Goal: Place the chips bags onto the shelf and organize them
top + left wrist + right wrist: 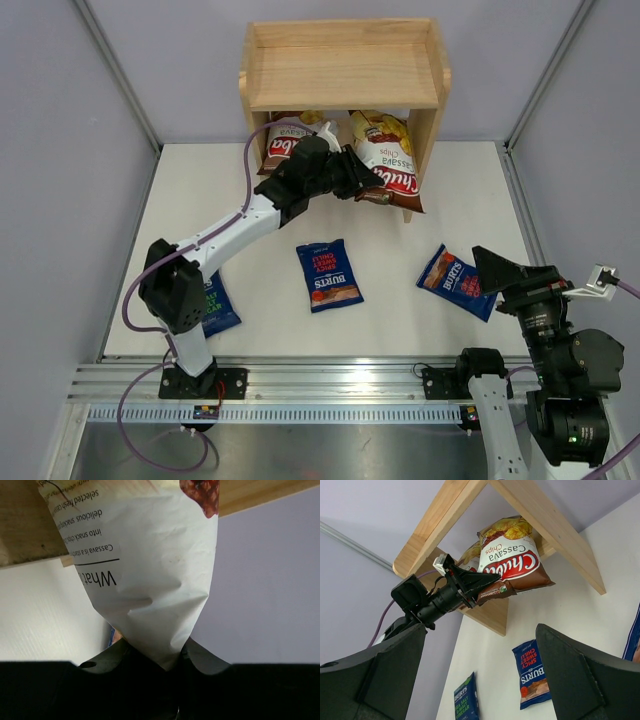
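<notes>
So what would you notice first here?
The left hand pinches a big brown Chuba bag at the lower level of the wooden shelf, beside another brown bag. Blue Burts bags lie flat on the white table: middle bag, right bag, left bag.

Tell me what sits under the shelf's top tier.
Two bags: the right Chuba bag, pinched by the left gripper, and the left Chuba bag, partly covered by the arm. Behind them is hidden.

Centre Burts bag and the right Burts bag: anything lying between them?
Nothing: top view shows only bare table from centre Burts bag to right Burts bag.
</notes>
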Controlling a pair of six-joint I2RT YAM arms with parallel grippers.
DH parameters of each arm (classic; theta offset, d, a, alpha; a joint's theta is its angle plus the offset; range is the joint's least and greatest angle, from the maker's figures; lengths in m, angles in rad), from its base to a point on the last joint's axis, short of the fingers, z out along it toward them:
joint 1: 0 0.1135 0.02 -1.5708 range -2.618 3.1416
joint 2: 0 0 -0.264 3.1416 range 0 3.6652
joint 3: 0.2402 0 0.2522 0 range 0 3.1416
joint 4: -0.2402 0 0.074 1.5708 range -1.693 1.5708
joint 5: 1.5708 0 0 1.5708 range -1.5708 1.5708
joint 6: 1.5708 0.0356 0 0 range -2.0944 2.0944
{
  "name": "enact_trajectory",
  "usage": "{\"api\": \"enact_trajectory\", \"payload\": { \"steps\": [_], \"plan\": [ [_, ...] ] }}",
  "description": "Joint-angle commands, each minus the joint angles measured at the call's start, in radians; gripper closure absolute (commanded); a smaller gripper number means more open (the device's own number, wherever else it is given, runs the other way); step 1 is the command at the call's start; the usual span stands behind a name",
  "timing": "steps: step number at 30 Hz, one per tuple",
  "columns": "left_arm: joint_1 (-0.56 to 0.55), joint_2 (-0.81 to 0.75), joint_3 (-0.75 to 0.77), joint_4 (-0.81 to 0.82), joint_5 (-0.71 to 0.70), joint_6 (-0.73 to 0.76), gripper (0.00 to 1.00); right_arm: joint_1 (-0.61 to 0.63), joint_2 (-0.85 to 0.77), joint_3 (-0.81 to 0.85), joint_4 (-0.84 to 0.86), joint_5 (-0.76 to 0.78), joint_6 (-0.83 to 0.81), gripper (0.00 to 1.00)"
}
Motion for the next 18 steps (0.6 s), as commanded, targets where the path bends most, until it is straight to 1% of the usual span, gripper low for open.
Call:
{"api": "enact_trajectory", "payload": {
  "steps": [1,4,10,18],
  "plan": [
    [0.015,0.009,0.077,0.002,-0.045,0.028,0.81,-0.001,-0.017,0.007,0.018,-0.024,-0.007,0.01],
    [0.025,0.015,0.076,0.005,-0.066,0.029,0.79,-0.002,-0.025,-0.007,0.027,-0.036,0.002,0.00],
    [0.052,0.027,0.070,0.057,-0.013,-0.012,0.79,-0.002,-0.039,-0.025,0.037,-0.046,0.010,0.01],
    [0.074,0.072,0.123,0.072,0.039,-0.048,0.77,-0.002,-0.050,-0.034,0.041,-0.052,0.014,0.01]
  ]
}}
